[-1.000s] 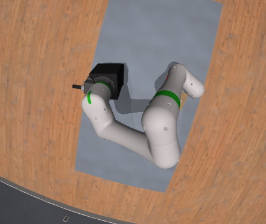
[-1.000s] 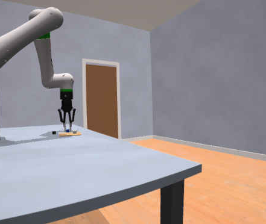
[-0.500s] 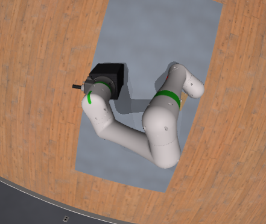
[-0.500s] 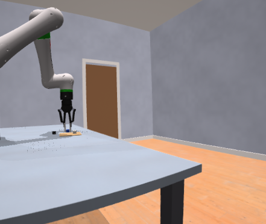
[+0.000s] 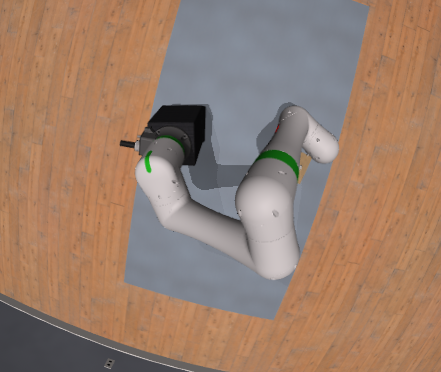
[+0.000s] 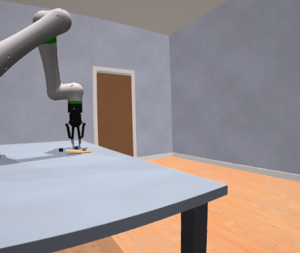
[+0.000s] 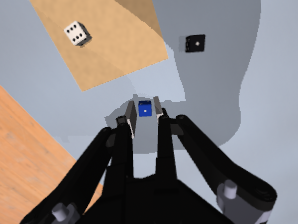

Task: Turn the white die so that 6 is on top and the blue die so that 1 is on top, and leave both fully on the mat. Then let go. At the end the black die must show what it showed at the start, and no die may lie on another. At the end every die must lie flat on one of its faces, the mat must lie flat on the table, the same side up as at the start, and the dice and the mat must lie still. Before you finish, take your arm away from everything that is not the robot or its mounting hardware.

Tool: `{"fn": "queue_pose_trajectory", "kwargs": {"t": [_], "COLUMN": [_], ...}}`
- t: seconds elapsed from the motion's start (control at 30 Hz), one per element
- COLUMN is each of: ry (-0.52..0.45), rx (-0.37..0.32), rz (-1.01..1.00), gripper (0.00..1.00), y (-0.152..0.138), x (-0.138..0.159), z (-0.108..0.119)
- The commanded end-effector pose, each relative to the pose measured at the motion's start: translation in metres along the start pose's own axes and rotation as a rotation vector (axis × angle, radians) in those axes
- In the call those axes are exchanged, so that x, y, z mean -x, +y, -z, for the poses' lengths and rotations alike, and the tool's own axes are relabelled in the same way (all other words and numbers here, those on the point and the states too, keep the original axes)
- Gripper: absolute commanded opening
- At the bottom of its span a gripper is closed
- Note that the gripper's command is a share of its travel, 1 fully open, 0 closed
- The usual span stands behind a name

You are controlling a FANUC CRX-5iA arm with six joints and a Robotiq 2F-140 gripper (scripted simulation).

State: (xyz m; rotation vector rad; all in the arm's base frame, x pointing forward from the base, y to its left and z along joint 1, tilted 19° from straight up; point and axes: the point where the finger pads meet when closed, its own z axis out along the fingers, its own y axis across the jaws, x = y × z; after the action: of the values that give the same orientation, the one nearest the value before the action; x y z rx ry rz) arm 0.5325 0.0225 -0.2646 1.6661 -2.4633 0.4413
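In the wrist view the blue die (image 7: 145, 108) lies on the grey table just off the edge of the tan mat (image 7: 107, 40), with one pip facing up. My gripper (image 7: 144, 106) stands low over it, fingers part open, one on each side of the die with a small gap. The white die (image 7: 76, 33) lies flat on the mat and shows several pips on top. The black die (image 7: 195, 43) lies on the table beside the mat with one pip up. In the exterior view the gripper (image 6: 75, 144) points straight down at the mat (image 6: 79, 151). The overhead view hides the dice under the arm.
The robot's black base (image 5: 177, 131) stands on the grey table (image 5: 252, 75), well away from the mat. The mat lies near the table's edge (image 5: 322, 200), with wooden floor beyond.
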Motion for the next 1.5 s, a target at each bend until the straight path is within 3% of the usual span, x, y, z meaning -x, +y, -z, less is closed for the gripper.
{"fn": "queue_pose_trajectory", "kwargs": {"t": [0.0, 0.3, 0.33, 1.47], "ry": [0.0, 0.0, 0.0, 0.0], "rx": [0.0, 0.0, 0.0, 0.0], "rz": [0.0, 0.0, 0.0, 0.0], "gripper": [0.21, 0.21, 0.09, 0.09], "y": [-0.0001, -0.0001, -0.0001, -0.0001], "x": [0.0001, 0.0001, 0.0001, 0.0001], "z": [0.0001, 0.0001, 0.0001, 0.0002]}}
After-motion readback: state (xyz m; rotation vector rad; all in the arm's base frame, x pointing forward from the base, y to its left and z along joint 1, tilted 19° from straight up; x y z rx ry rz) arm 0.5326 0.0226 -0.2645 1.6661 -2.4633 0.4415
